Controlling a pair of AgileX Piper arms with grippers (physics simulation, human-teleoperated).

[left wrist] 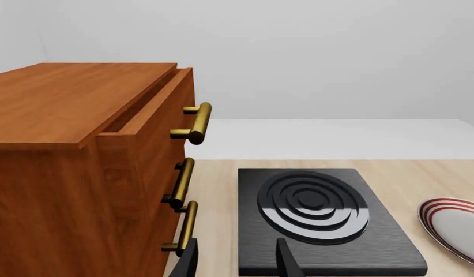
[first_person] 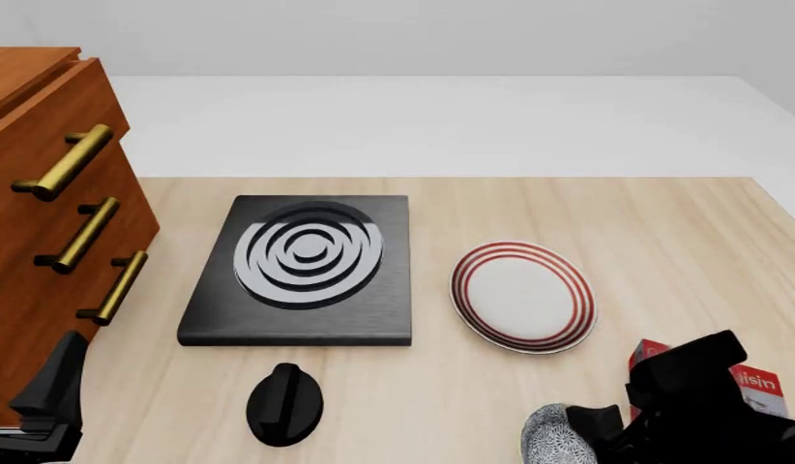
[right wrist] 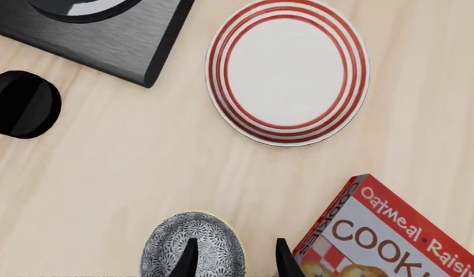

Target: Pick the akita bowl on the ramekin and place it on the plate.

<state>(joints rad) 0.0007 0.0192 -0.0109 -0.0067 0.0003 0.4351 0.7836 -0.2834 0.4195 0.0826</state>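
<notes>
A: Where is the bowl (right wrist: 192, 248)?

B: At the near edge of the table, on the right arm's side. The right wrist view shows it best, speckled grey and white, just beside a red cookie box (right wrist: 391, 236). In the front view only a sliver of the bowl (first_person: 556, 435) shows, with the box (first_person: 746, 382) mostly hidden behind the right arm.

A: And the ramekin?

B: I cannot see it in any view, so I cannot tell whether the bowl sits on it.

A: Which way does the bowl face?

B: Mouth up, as far as the patterned inside shows. It is round, so no long axis.

A: The right gripper (right wrist: 233, 257)?

B: One finger lies over the bowl, the other outside its rim on the box side. The jaws stand moderately apart, straddling the rim; whether they press it, I cannot tell.

A: The plate (right wrist: 287, 72)?

B: Bare, farther out on the table, apart from the bowl, right of the black slab (first_person: 301, 271). A black knob (first_person: 284, 403) lies nearer than the slab.

A: What does the left wrist view add?

B: A wooden cabinet (left wrist: 83, 161) with brass handles (left wrist: 192, 123), top drawer slightly out. The left gripper (left wrist: 237, 259) hangs with fingers spread and nothing between them, near the slab (left wrist: 326, 222).
</notes>
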